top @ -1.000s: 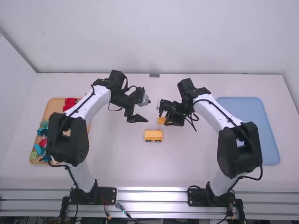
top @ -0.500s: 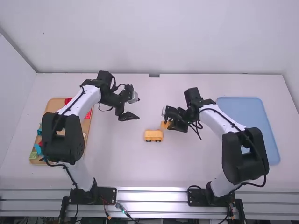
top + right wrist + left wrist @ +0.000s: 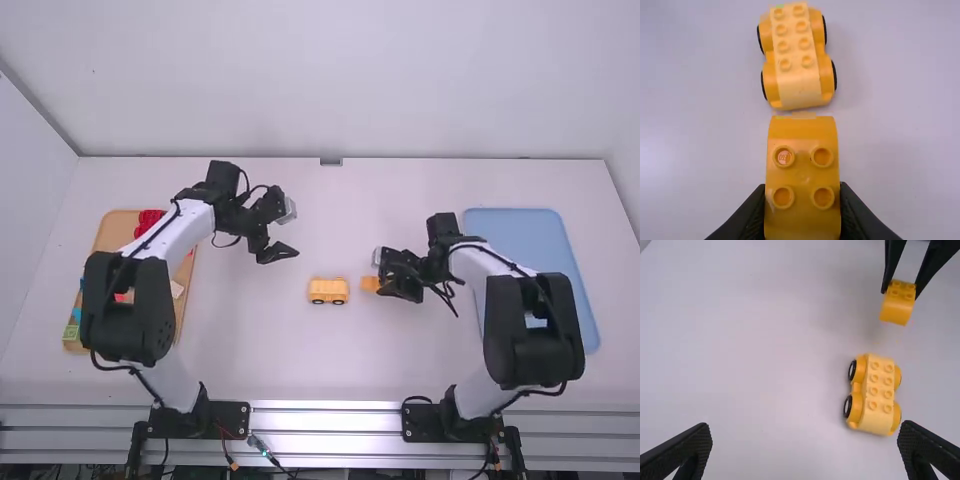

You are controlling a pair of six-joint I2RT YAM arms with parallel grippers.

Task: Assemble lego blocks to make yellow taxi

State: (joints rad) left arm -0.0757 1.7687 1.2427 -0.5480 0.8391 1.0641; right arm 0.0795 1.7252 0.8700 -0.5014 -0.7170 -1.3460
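On the table's middle stands the yellow wheeled car base (image 3: 328, 291), studs up. Just right of it, my right gripper (image 3: 387, 289) holds an orange-yellow block (image 3: 370, 284). In the right wrist view that gripper (image 3: 802, 210) is shut on the block (image 3: 802, 175), four studs facing the camera, with the car base (image 3: 795, 55) beyond it. My left gripper (image 3: 280, 252) is over the table left of the base; in the left wrist view its fingers (image 3: 805, 447) stand wide apart with nothing between. That view also shows the car base (image 3: 874, 394) and held block (image 3: 898, 302), apart.
A wooden tray (image 3: 105, 232) with red, blue, teal and green pieces lies at the left, partly behind the left arm. A blue tray (image 3: 545, 235) lies at the right, partly covered by the right arm.
The right gripper has moved right and nearer the camera with the block. My left gripper has shifted left, away from the middle. The car base has stayed put.
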